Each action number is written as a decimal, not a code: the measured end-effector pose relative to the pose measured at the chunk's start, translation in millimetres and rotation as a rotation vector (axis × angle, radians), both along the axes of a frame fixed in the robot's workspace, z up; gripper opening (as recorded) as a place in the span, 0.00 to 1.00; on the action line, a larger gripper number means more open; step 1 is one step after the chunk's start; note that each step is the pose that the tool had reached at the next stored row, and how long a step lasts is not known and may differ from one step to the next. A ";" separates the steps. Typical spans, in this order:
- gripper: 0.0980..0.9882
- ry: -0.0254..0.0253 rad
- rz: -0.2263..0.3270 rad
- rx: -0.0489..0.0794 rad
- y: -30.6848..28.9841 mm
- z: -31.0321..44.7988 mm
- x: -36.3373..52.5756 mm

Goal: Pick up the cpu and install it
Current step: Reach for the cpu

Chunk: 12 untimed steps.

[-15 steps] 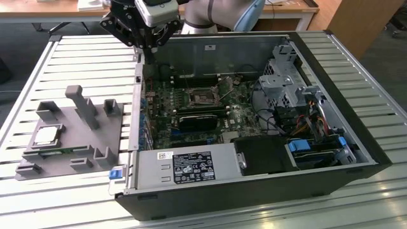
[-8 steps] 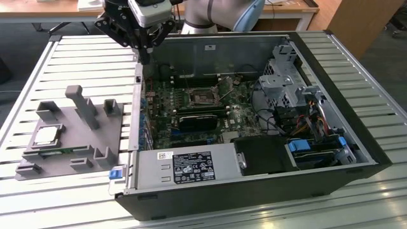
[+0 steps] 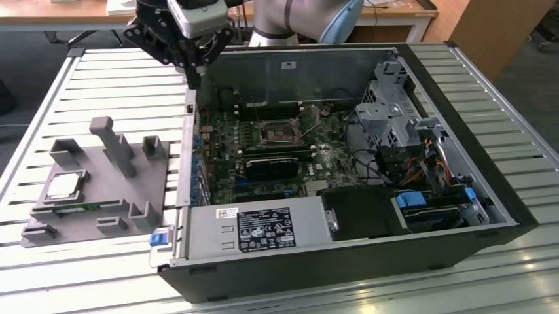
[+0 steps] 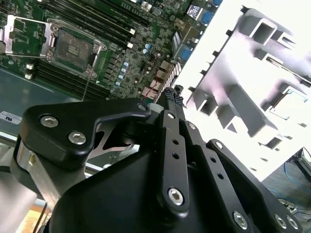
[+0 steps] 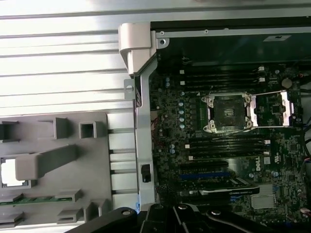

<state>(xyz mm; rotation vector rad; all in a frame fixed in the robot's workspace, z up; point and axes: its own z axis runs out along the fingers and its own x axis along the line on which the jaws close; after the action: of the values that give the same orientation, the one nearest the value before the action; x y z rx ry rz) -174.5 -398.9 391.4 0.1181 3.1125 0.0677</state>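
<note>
Our gripper (image 3: 190,84) hangs clenched and empty above the case's side wall (image 3: 186,157), while the cpu (image 3: 65,186) lies well away from it in the grey holder (image 3: 131,196) outside the case. We judge that descending with its fingers together would press on the chip rather than straddle it. The holder's tall posts (image 3: 112,145) beside the cpu could also snag the gripper.

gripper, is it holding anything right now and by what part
Nothing is held. The gripper hangs over the edge of the computer case; the cpu lies in the grey fixture.
</note>
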 end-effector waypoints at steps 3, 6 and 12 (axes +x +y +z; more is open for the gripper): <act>0.01 0.0000 0.000 0.000 0.0 -0.1 -2.2; 0.01 0.0000 0.000 0.000 0.0 -0.2 -3.8; 0.01 0.0001 0.000 0.000 0.0 -0.6 -7.7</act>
<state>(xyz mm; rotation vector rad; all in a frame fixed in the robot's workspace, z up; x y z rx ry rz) -182.2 -398.9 390.8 0.1180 3.1125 0.0677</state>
